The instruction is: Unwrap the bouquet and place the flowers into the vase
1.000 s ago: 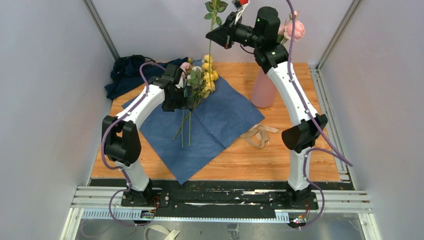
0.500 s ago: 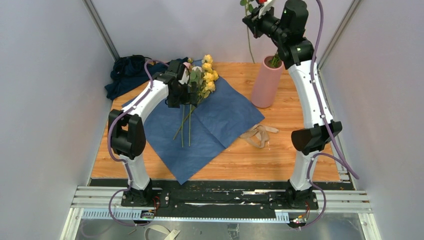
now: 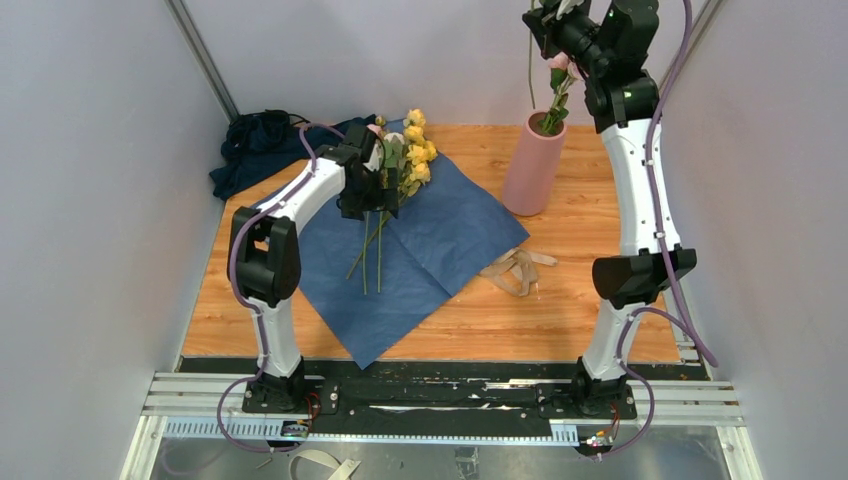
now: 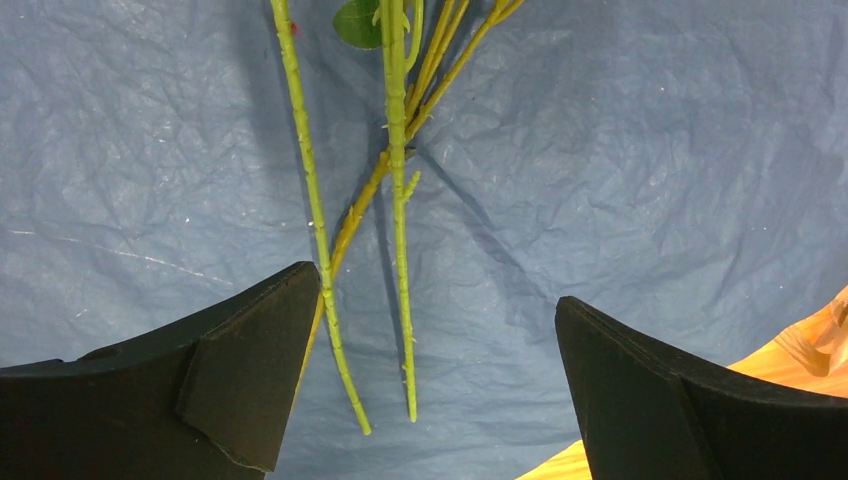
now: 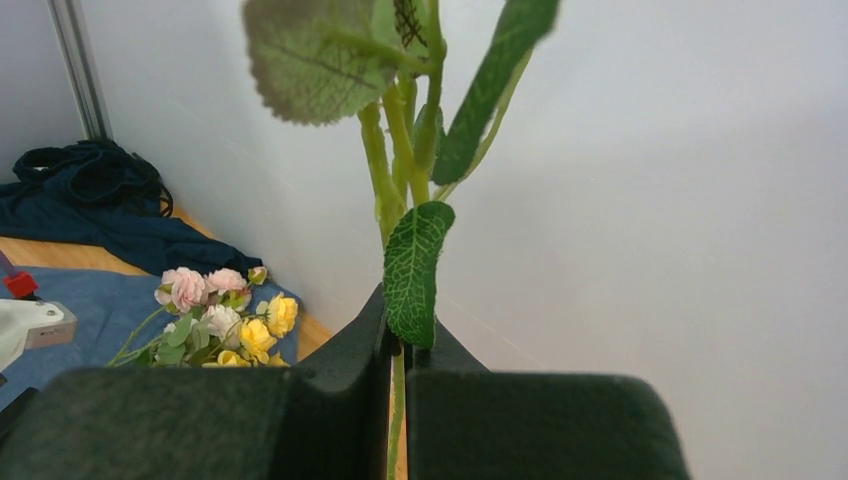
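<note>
Simply, grey walls enclose the wooden table.

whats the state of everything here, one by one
left hand, open above the loose flowers
right hand, shut on a flower stem
vase, upright, pink flower inside
blue paper, unfolded flat
ribbon, untied, lying loose
loose flowers, lying on the blue paper
navy cloth, heaped

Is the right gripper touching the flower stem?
Touching. The right wrist view shows the right gripper shut, with the flower stem pinched between its jaws.
</note>
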`<action>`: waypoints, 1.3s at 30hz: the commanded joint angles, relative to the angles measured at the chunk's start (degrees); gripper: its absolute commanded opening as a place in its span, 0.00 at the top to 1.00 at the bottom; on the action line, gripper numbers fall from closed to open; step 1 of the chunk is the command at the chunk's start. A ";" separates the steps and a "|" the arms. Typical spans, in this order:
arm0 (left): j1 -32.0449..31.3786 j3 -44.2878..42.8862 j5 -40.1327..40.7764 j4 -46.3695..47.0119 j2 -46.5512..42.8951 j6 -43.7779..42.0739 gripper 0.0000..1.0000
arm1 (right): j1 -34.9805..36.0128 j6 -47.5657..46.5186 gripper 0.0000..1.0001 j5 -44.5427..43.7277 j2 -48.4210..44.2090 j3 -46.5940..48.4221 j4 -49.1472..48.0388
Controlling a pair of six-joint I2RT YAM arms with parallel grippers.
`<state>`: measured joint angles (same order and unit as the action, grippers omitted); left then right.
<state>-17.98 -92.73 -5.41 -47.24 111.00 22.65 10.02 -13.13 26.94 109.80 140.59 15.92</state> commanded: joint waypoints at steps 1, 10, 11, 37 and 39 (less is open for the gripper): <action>-0.12 -2.00 -1.30 0.00 1.46 -0.32 0.00 | -0.88 0.95 1.00 0.45 -3.34 -2.03 -0.70; -0.13 -2.91 -2.14 0.05 2.76 0.46 0.00 | -0.97 1.26 1.00 -1.15 -7.37 -12.08 -1.45; -0.13 -2.83 -2.15 0.04 2.71 0.46 0.00 | -0.97 1.26 1.00 -1.18 -7.82 -13.01 -1.46; -0.13 -1.03 -0.88 -0.32 0.29 -0.11 0.01 | -2.20 2.42 0.25 -8.72 -15.86 -34.63 -2.74; -0.10 -2.12 -0.97 -1.02 0.87 0.28 0.01 | -2.18 1.79 0.22 -8.49 -16.85 -34.09 -1.41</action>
<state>-17.98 -93.69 -6.42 -47.13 112.88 22.76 8.58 -10.87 18.06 96.55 104.92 13.13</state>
